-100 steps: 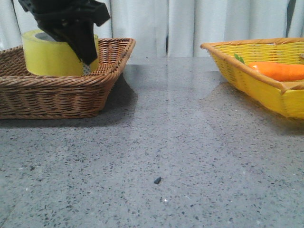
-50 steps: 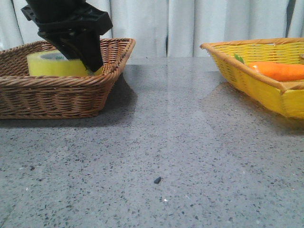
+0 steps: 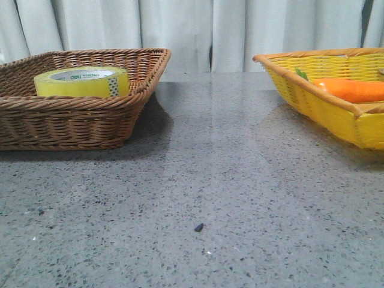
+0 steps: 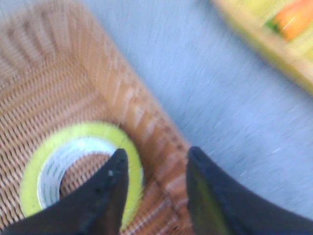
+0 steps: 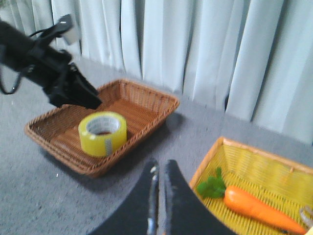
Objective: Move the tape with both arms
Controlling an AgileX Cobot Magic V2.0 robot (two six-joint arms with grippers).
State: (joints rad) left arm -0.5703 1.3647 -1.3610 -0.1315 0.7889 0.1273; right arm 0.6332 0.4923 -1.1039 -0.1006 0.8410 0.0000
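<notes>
Even, soft daylight; the left wrist view is smeared by motion blur (front view sharp, faintly glossy).

A brown woven wicker basket (image 3: pixel 72 123) sits at the left edge of the grey speckled stone tabletop (image 3: pixel 210 180). At the right edge, well apart, a yellow woven basket (image 3: pixel 318 102) holds an orange carrot-shaped item (image 3: pixel 351 89). Pale pleated curtains (image 3: pixel 240 30) hang behind.

Open table (image 3: pixel 216 180) between baskets

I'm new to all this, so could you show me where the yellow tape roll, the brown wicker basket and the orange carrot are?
Yellow tape roll (image 3: pixel 81 84), front view, outer side.
Brown wicker basket (image 3: pixel 66 123), front view, front wall.
Orange carrot (image 5: pixel 254 205), right wrist view, body.
</notes>
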